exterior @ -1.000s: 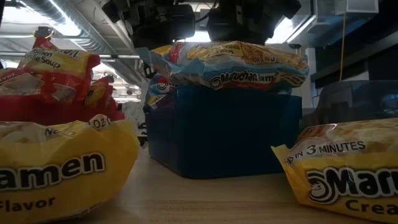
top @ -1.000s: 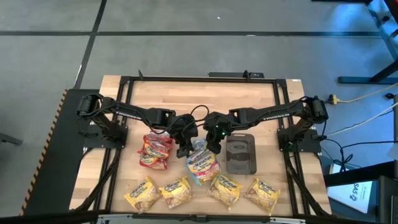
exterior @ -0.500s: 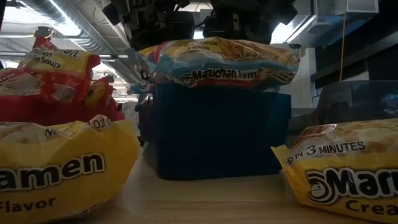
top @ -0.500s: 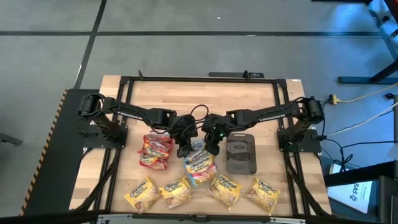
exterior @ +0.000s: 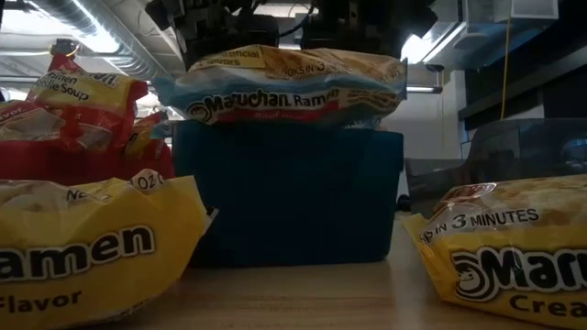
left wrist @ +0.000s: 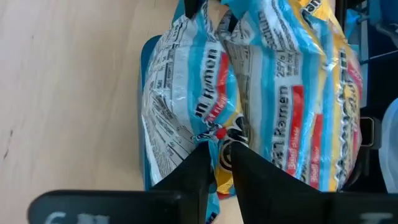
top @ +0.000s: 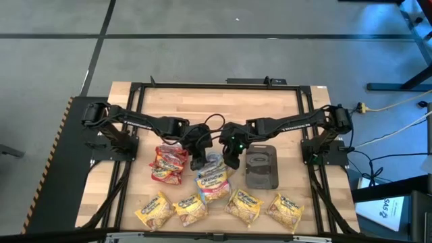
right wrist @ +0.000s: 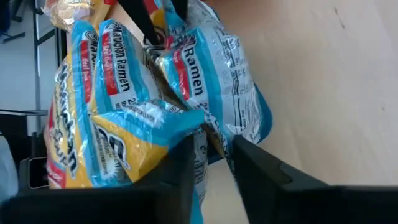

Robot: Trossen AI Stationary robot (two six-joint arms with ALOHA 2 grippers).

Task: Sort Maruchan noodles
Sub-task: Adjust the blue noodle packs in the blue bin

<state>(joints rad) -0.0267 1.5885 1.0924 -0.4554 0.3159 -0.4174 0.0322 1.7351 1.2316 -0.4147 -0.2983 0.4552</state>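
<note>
On the left of the wooden worktop (top: 216,108) a heap of red noodle packets (top: 169,164) is seen in a red tray, and a row of four yellow packets (top: 160,210) is laid along the near edge. In the middle, the blue-edged packets (top: 211,179) are piled on a blue tray (exterior: 289,197), and at the right a dark grey tray (top: 261,167) stands with no packets in it. The packets are judged to be light, crinkly and slippery, with a brittle noodle block inside that could be crushed by a hard squeeze; the flat sealed seam at a packet's edge is thought the best place for a hold, since the film is thin there and the block is spared. The left pincer (left wrist: 219,149) is set over the left end of the blue pile, its fingers (left wrist: 193,171) parted only a little, with the seam of the top blue packet (left wrist: 298,93) lying in the narrow gap; whether the seam is pinched or already let go cannot be told. The right pincer (right wrist: 211,146) is placed at the opposite end of the same packet, likewise only slightly parted around the seam, and its hold cannot be judged either.
</note>
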